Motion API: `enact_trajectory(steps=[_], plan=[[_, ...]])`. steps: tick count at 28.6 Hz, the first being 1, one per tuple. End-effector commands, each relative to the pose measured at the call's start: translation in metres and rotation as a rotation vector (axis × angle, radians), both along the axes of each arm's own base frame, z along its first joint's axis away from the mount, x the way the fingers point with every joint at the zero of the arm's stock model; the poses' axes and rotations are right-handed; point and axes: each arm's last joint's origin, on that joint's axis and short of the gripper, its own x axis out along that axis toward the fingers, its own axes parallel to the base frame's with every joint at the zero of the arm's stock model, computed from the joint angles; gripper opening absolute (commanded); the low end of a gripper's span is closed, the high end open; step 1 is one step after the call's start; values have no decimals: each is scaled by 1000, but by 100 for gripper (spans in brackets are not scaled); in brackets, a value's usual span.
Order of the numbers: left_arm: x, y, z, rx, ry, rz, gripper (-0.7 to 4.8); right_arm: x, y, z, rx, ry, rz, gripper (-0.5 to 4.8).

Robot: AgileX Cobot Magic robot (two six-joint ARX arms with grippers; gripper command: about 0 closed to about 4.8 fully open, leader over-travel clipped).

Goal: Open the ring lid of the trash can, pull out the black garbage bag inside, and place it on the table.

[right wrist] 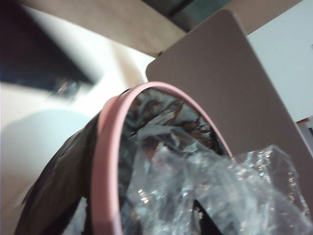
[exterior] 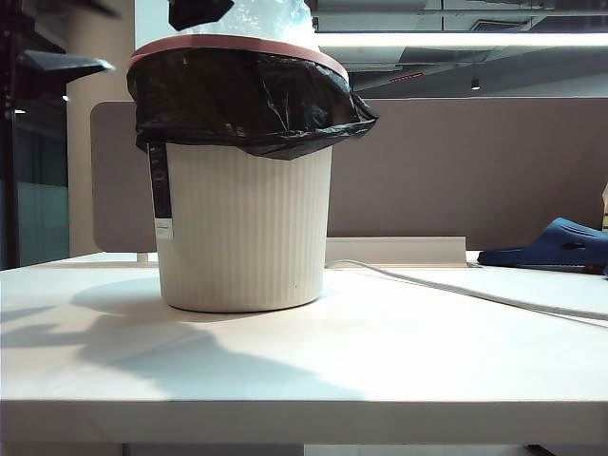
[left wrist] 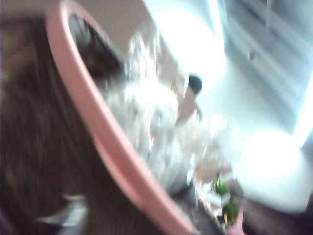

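Observation:
The cream ribbed trash can (exterior: 242, 228) stands on the white table (exterior: 380, 361), left of the middle. The pink ring lid (exterior: 237, 43) lies down on its rim, clamping the black garbage bag (exterior: 237, 100) folded over the outside. Crumpled clear plastic (exterior: 271, 19) sticks up out of the can. In the right wrist view my right gripper (right wrist: 146, 223) is open, one dark finger (right wrist: 206, 220) over the plastic (right wrist: 205, 181) and the other outside the ring (right wrist: 105, 161). The left wrist view is blurred, showing ring (left wrist: 98, 142) and bag (left wrist: 34, 147). A dark blurred shape (exterior: 57, 65) at the left is probably my left gripper.
A grey-brown partition panel (exterior: 456, 171) stands behind the can. A white cable (exterior: 475, 293) runs across the table toward the right. A blue object (exterior: 560, 242) lies at the far right edge. Another dark gripper part (exterior: 199, 11) hangs just above the can.

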Motion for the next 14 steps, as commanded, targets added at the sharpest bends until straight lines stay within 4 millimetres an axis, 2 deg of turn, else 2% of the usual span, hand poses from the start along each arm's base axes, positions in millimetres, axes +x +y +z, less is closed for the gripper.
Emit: enact_trajectory(steps=[1,7,14], plan=[[6,0,11,-75,10,14,298,-1,0,3,13,3,12,274],[25,-1,4,-218,177,-38,342,-3,1,2,-1,11,30,274],[26,-1,6,-262,189,-39,342,-4,1,0,-17,26,37,263]])
